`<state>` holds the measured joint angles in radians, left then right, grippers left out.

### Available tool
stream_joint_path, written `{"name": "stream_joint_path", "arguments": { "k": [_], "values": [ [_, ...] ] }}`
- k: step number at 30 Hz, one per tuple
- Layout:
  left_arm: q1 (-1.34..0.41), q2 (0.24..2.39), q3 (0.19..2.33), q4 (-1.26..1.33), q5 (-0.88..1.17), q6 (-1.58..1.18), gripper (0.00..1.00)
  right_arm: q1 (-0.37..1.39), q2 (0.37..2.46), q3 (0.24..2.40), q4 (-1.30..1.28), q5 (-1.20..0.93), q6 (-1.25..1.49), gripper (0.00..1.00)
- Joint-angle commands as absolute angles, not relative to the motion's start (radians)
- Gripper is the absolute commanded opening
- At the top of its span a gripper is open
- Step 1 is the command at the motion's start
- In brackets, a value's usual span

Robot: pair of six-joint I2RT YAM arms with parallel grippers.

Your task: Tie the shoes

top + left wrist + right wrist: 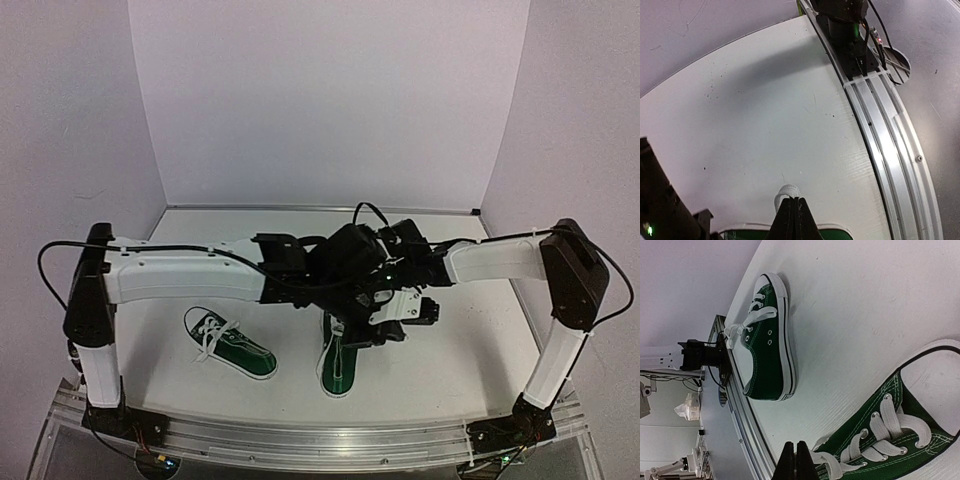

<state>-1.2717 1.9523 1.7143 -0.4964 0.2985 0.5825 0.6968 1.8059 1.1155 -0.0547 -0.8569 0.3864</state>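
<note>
White lace loop [787, 192] pokes out past the tips of the left hand [793, 201]. Its two black fingers [801, 220] are pressed flat together with the loop pinched between them. Just below that hand, a sliver of green canvas and white rim of the centre shoe [834, 233] shows at the bottom edge of the left wrist view. Beyond lies the pale surface [765, 115], speckled with small dark marks, then the aluminium rail [880, 135] with a black arm base [846, 35] bolted on it. Right hand [794, 445]: fingers closed tight, no gap visible, tips just beside the white lacing of the centre shoe [875, 440]; cannot tell whether a strand is caught between them. The lacing crosses through metal eyelets [873, 415], and the shoe's mouth opens toward the lower left of the right wrist view. Top view: left arm [180, 275] and right arm [495, 260] meet over the far end of the centre shoe [338, 368], which stands on its sole about midway across the surface, near end uncovered. Second shoe [232, 345] stands to the left, well apart, upright, white toe cap at its far left end. Its loose laces [742, 327] lie bunched over one side.
</note>
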Motion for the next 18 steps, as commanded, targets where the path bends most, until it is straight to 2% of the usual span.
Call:
{"name": "stream_joint_path", "arguments": {
  "k": [1,5,10,11,12,16,18],
  "values": [
    [-1.242,2.046,1.834,-0.384,0.395,0.617,0.00,0.702,1.830,1.159,-0.063,-0.926,0.327,0.00],
    [-1.220,2.068,1.798,-0.356,0.389,0.638,0.00,0.701,1.837,1.166,-0.068,-0.942,0.311,0.00],
    [-1.221,2.065,1.740,-0.327,0.269,0.666,0.00,0.701,1.845,1.176,-0.082,-0.959,0.298,0.00],
    [-1.220,2.068,1.746,-0.328,0.246,0.665,0.03,0.701,1.846,1.177,-0.083,-0.963,0.298,0.00],
    [-1.220,2.071,1.755,-0.334,0.232,0.662,0.07,0.701,1.848,1.178,-0.085,-0.968,0.298,0.00],
    [-1.223,2.060,1.774,-0.361,0.228,0.647,0.40,0.701,1.853,1.190,-0.097,-0.975,0.293,0.00],
    [-1.225,2.050,1.783,-0.386,0.234,0.636,0.50,0.701,1.856,1.196,-0.107,-0.978,0.289,0.00]
  ]
}}
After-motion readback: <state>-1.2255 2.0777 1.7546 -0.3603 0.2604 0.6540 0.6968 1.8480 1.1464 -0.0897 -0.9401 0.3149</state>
